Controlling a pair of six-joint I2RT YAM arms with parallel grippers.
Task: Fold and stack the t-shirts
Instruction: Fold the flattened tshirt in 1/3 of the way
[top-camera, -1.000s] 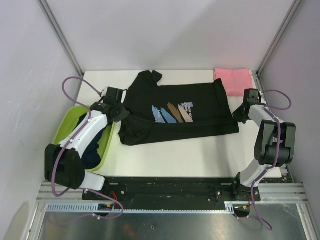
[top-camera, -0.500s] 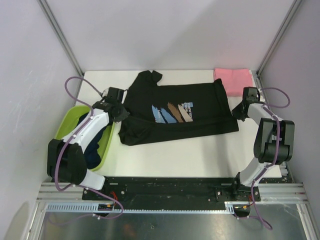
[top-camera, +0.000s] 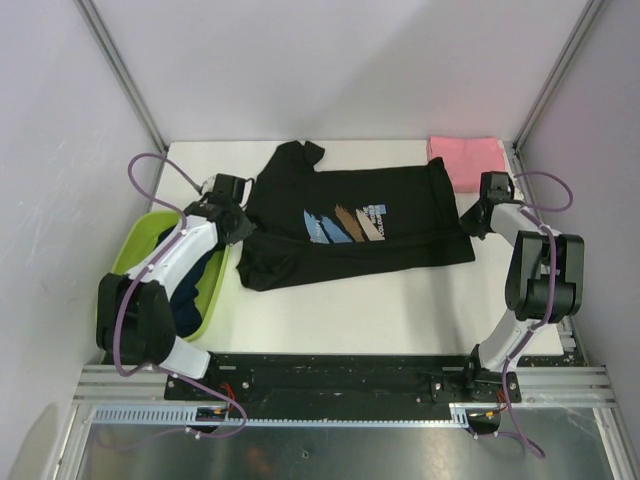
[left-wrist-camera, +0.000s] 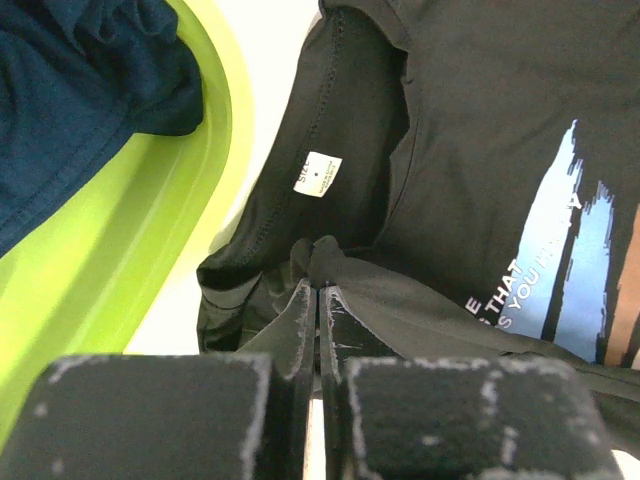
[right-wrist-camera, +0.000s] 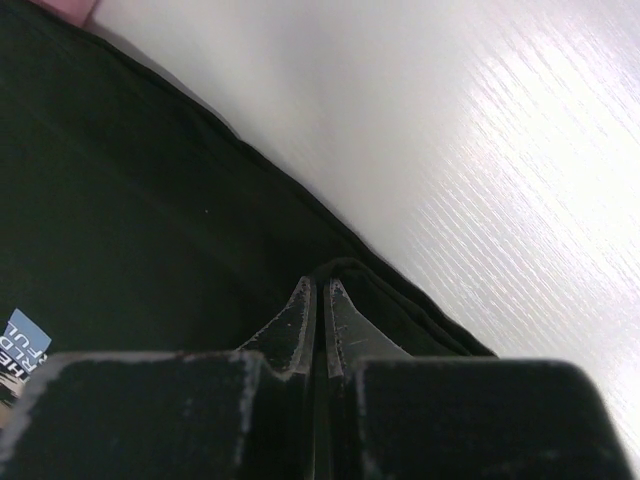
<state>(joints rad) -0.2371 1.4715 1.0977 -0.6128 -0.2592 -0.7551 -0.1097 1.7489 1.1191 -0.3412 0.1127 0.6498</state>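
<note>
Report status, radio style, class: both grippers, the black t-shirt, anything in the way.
Left gripper shut on black t-shirt near the collar. Right gripper shut on its hem. Shirt partly folded, print up. Nothing on it.

Black t-shirt (top-camera: 350, 225) lies partly folded on the table (top-camera: 400, 310), print up, collar end to my left. My left gripper (top-camera: 240, 225) is at its collar edge and my right gripper (top-camera: 477, 220) at its hem edge. Pink t-shirt (top-camera: 470, 160) folded far right. Green basin (top-camera: 133, 240) on my left holds navy t-shirts (top-camera: 192, 300).
</note>
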